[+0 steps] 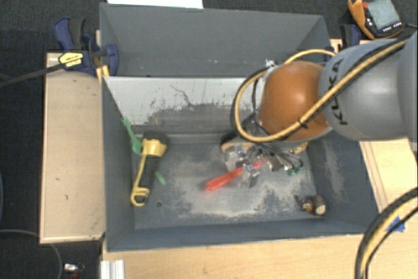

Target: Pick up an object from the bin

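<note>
Hovers low mid-bin with gripper (pixel 251 169) over the red stick's (pixel 222 181) two-o'clock end; cannot tell how far open. Best to straddle the stick squarely, close firmly, lift straight.

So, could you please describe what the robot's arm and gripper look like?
The arm is a rounded grey tube with black KUKA lettering. An orange dome covers its wrist, with a yellowish cable looped around it. The gripper is a small cluster of silvery metal parts.
</note>
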{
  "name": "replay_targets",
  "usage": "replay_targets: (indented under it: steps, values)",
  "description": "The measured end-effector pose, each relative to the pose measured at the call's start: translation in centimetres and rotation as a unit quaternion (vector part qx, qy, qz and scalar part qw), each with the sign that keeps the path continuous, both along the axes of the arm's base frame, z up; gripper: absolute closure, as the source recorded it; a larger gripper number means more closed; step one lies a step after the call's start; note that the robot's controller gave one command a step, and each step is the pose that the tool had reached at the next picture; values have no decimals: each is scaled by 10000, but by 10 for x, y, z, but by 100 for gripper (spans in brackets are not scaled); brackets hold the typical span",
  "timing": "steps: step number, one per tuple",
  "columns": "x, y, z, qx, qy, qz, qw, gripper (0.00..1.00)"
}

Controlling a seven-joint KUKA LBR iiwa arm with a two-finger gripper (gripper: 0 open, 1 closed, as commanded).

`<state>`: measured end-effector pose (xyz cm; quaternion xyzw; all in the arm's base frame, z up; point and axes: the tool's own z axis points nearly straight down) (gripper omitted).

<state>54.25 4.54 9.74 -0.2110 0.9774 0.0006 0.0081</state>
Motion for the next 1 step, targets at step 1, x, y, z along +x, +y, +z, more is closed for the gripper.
replay_targets:
  steps: [1]
  values:
    - [1, 0, 10, 4, -15, -6, 10000, 100]
